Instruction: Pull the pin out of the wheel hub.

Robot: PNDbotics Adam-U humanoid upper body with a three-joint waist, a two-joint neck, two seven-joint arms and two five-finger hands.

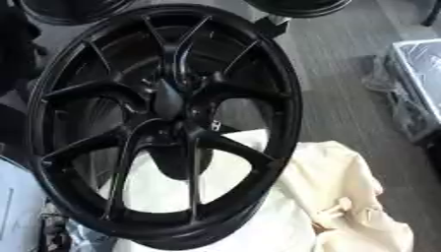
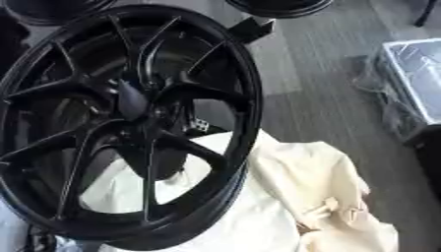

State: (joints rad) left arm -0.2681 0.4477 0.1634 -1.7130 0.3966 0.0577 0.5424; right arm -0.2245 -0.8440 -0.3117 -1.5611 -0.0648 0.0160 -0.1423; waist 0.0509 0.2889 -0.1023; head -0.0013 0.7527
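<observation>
A large black alloy wheel (image 1: 164, 123) stands tilted on a cream cloth (image 1: 344, 197) and fills most of both views. Its thin spokes meet at a dark, pointed hub centre (image 1: 168, 101). A small pale, checkered bit (image 2: 198, 125) shows just right of and below the hub, between two spokes; I cannot make out what it is. Behind the lower spokes sits a dark rounded shape (image 1: 176, 160) that I cannot identify. I cannot pick out a pin. Neither of my hands shows in either view.
Two more black wheels (image 1: 69, 10) (image 1: 297, 7) lie at the top edge. A black block (image 1: 271, 25) sits by the big wheel's upper right rim. A plastic-wrapped box (image 1: 420, 74) stands at the right on grey floor (image 1: 344, 98). A white sheet (image 1: 17, 206) lies at the lower left.
</observation>
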